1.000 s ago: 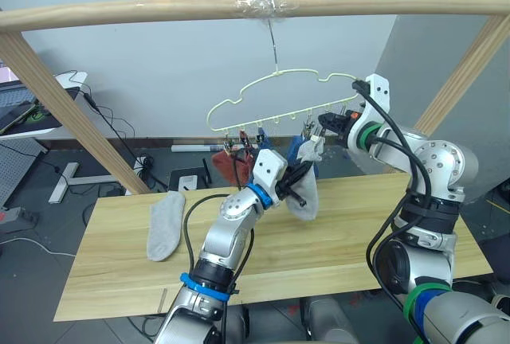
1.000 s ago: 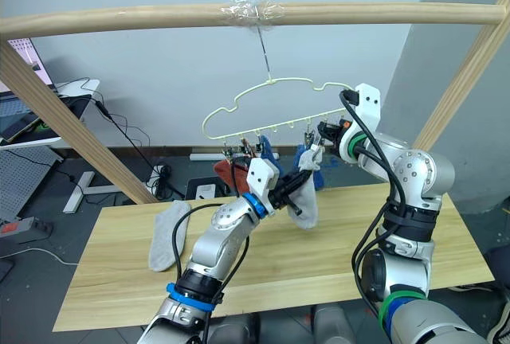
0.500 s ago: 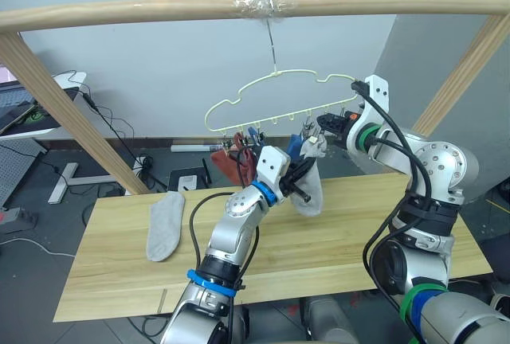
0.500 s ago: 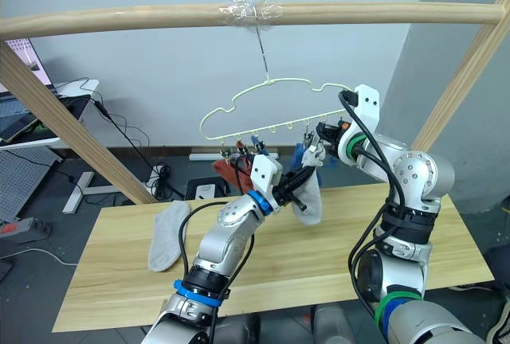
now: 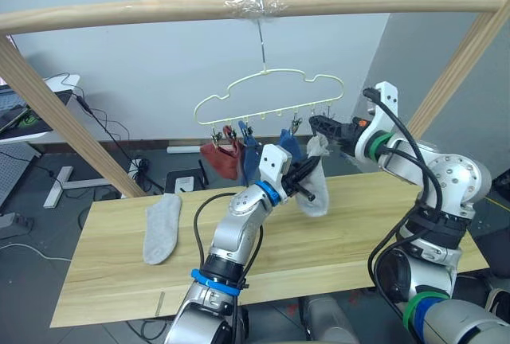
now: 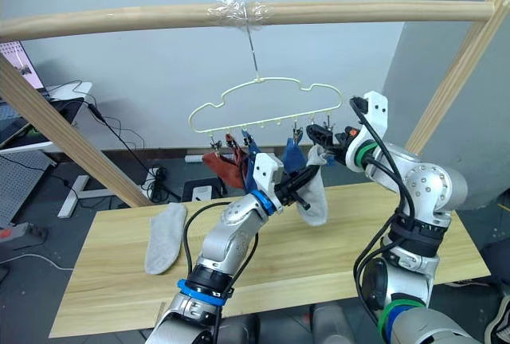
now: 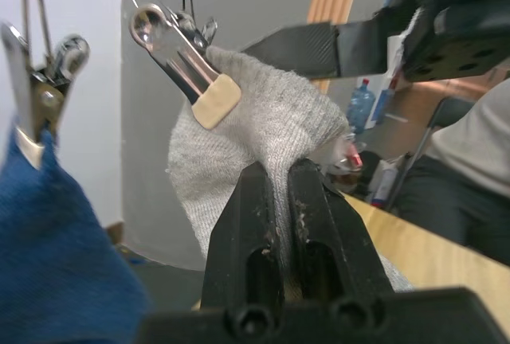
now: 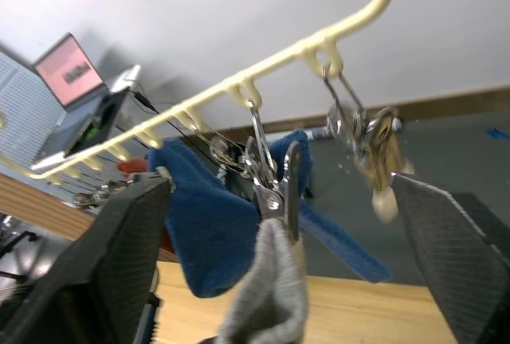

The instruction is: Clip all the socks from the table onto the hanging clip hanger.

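While clamped in left fingers (image 7: 288,201), grey sock (image 7: 267,133) at clip (image 7: 185,65); right fingers (image 8: 434,224) spread wide.

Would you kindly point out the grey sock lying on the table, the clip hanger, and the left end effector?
grey sock (image 5: 162,228), left eye view, mid-body.
clip hanger (image 5: 269,112), left eye view, clip bar.
left end effector (image 7: 284,177), left wrist view, between fingertips.

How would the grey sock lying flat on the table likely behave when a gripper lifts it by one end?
The grey sock on the table lies limp, so it would probably droop. The sock in the left gripper sags, suggesting soft, light knit, unlikely to slip.
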Available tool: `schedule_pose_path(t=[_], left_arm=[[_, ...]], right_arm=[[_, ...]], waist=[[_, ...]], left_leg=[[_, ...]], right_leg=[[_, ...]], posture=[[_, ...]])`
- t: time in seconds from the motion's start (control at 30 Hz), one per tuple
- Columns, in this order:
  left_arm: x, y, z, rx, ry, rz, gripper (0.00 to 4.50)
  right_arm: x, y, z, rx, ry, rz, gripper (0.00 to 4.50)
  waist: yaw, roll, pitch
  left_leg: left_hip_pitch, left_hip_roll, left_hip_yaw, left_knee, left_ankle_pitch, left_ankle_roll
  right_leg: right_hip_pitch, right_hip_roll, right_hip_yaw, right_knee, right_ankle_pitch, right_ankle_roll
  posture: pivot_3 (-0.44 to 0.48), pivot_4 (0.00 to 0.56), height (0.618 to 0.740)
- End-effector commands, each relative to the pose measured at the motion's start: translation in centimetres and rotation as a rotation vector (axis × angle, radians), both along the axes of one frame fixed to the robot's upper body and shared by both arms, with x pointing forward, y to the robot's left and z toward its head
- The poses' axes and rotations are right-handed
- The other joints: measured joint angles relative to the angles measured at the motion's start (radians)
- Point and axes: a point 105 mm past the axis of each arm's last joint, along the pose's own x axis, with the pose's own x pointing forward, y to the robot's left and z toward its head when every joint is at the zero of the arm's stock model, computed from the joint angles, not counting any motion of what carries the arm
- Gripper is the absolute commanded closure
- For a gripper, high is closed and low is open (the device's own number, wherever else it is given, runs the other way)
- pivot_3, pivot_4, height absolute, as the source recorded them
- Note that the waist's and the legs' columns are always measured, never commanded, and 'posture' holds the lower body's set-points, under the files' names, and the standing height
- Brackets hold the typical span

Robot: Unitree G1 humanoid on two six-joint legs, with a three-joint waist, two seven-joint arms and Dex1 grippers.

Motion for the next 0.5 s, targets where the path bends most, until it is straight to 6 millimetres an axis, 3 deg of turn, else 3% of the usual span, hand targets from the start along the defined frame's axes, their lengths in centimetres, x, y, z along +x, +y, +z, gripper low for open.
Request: schedule_pose_path(t=[0.03, 0.3, 0.43, 0.5], left_arm=[[0.0, -0.7, 1.9, -0.088, 0.008, -0.040, 3.75], [-0.4, -0.7, 0.0, -0.092, 0.114, -0.093, 1.34], [-1.0, 1.0, -0.4, -0.066, 0.110, -0.078, 0.19], [-1.5, 2.3, -0.5, -0.037, 0.094, -0.069, 0.01]], right_arm=[[-1.3, -0.6, 1.8, 0.019, -0.095, 0.025, 0.00], [-2.0, -1.8, 1.0, 0.005, -0.122, -0.050, 0.00], [-1.8, -2.8, 0.1, -0.052, -0.147, -0.134, 0.00], [-1.8, -2.8, -0.5, -0.097, -0.166, -0.158, 0.00]], waist=[[-0.001, 0.000, 0.000], [-0.020, 0.000, 0.000], [-0.037, 0.000, 0.000], [-0.046, 0.000, 0.000]], left_leg=[[0.000, 0.000, 0.000, 0.000, 0.000, 0.000], [0.000, 0.000, 0.001, 0.000, 0.000, 0.000], [0.000, 0.000, 0.001, 0.000, 0.000, 0.000], [0.001, 0.000, 0.001, -0.001, 0.000, 0.000]], right_leg=[[0.000, 0.000, 0.000, 0.000, 0.000, 0.000], [0.000, 0.000, 0.000, 0.000, 0.000, 0.000], [0.000, 0.000, 0.001, 0.000, 0.000, 0.000], [0.000, 0.000, 0.001, 0.000, 0.000, 0.000]], posture=[[-0.196, 0.098, 0.740], [-0.221, 0.106, 0.740], [-0.222, 0.107, 0.740], [-0.203, 0.111, 0.740]])
